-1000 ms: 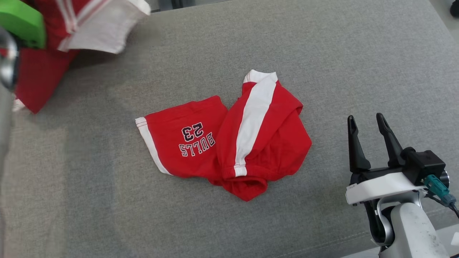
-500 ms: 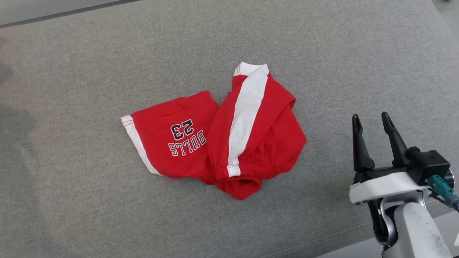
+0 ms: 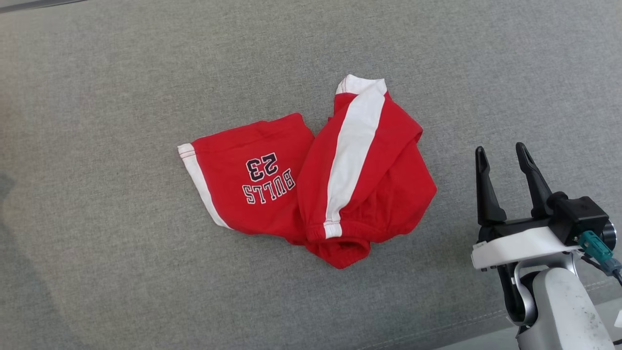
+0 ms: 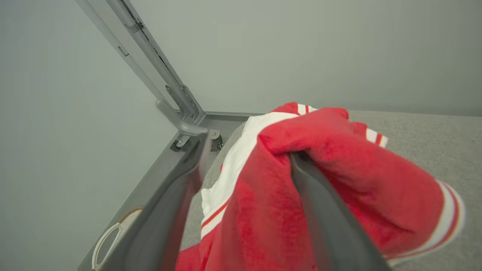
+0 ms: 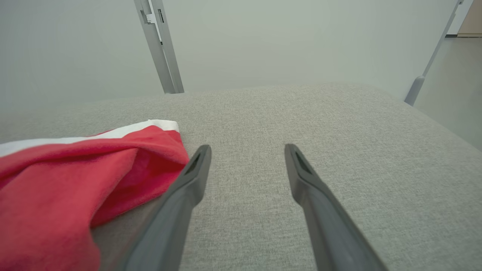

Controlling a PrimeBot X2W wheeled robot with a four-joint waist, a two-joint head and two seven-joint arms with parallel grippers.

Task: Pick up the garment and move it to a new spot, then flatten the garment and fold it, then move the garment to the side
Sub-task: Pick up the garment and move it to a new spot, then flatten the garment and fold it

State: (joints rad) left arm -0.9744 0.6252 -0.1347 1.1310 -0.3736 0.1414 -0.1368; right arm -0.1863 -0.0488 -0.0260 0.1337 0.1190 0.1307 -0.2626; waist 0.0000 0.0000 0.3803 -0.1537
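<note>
While the red Bulls shorts (image 3: 311,184) lie crumpled mid grey cushion (image 3: 121,97), the right gripper (image 3: 500,148) sits near them, jaws wide open, empty. On the left gripper (image 4: 248,146), jaws also apart, another red-and-white garment (image 4: 357,162) draped over one finger.

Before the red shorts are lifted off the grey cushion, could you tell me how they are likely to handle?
The red shorts will probably flop and sag, since they lie crumpled with one leg folded over the other. They look light: thin cloth lying flat on the grey cushion. Pushed, they would likely bunch rather than slide, cloth against woven cloth.
</note>
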